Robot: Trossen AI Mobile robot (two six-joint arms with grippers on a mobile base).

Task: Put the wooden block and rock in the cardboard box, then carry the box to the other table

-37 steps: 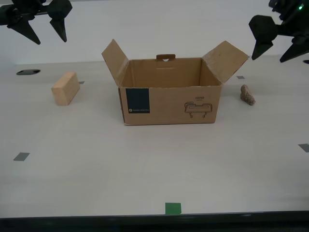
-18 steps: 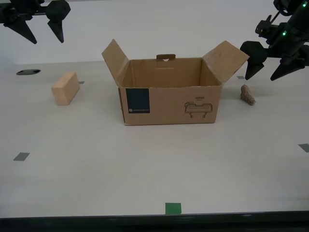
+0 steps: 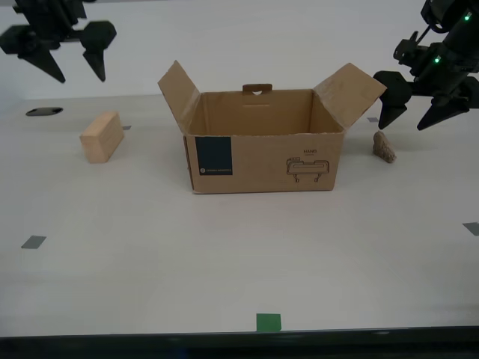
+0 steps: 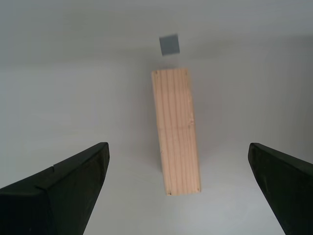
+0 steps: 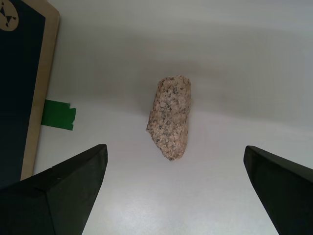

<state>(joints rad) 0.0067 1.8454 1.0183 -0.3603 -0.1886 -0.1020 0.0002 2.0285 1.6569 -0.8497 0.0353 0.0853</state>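
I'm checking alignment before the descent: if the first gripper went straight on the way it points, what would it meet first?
Most likely the rock: it lies centred between the open jaws of my first gripper on the table, with nothing between them. Depth is hard to judge.

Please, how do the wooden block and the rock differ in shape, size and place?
The wooden block is pale, straight-edged and smooth; the rock is brownish, lumpy and rough. The block is clearly larger than the rock. The block lies at the exterior view's left of the cardboard box, the rock at its right. Both rest on the table, outside the box.
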